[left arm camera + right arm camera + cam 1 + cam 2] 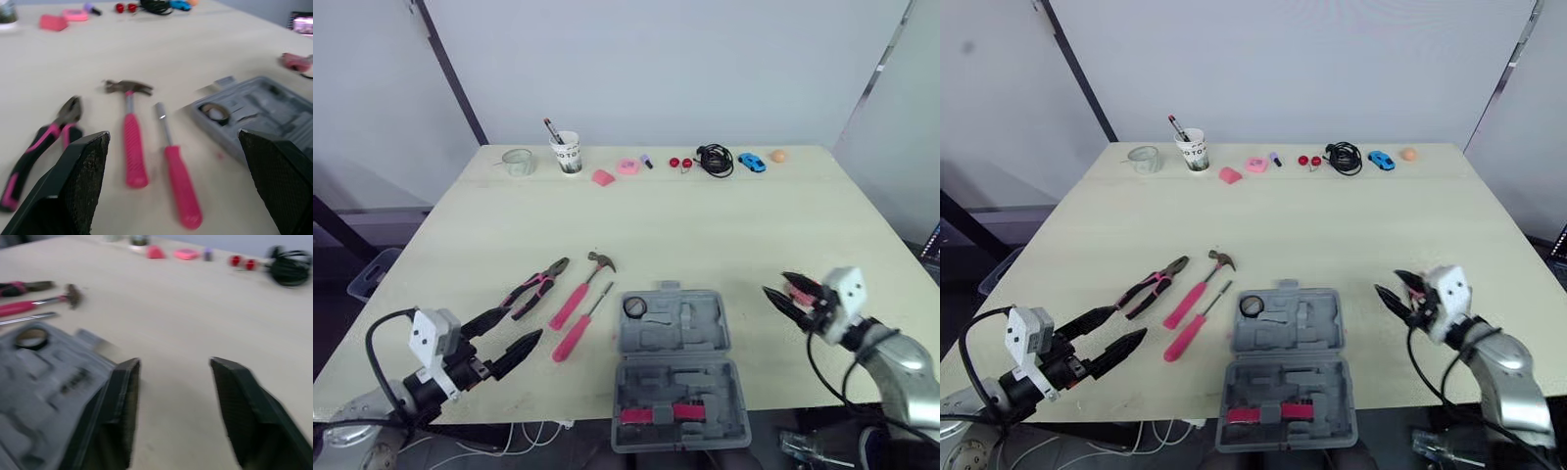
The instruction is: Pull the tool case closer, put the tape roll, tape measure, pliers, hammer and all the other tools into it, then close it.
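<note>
Closest in, the tool case [697, 341] lay open and flat at the near edge of the surface [734, 225], between the two arms, and its near half seemed to jut out past that edge. That was my main worry: any downward press there, whether from seating a tool or from folding the case shut, could have tipped it off the surface, so it wanted nudging inward rather than closer. A dark ring I took for the tape roll [635, 306] already sat in the far half, and pink strips [651, 413] lay in the near half. The left fingers [521, 347] were spread wide with nothing between them, hovering just beside the handles of the pliers [536, 288]; the right fingers [783, 301] were only partly open and empty, near the case's right side. The hammer [582, 289] and the screwdriver [579, 328] lay side by side just left of the case, close enough that a grab at one could have knocked the other askew or rolled it. The moulded recesses looked shaped to each tool, so a tool laid crooked would probably have kept the case from shutting. A pink square thing [626, 166] in the far row was not the tape measure; it lay well apart from both arms, and a long reach past the paper cup [568, 155] risked toppling it.
</note>
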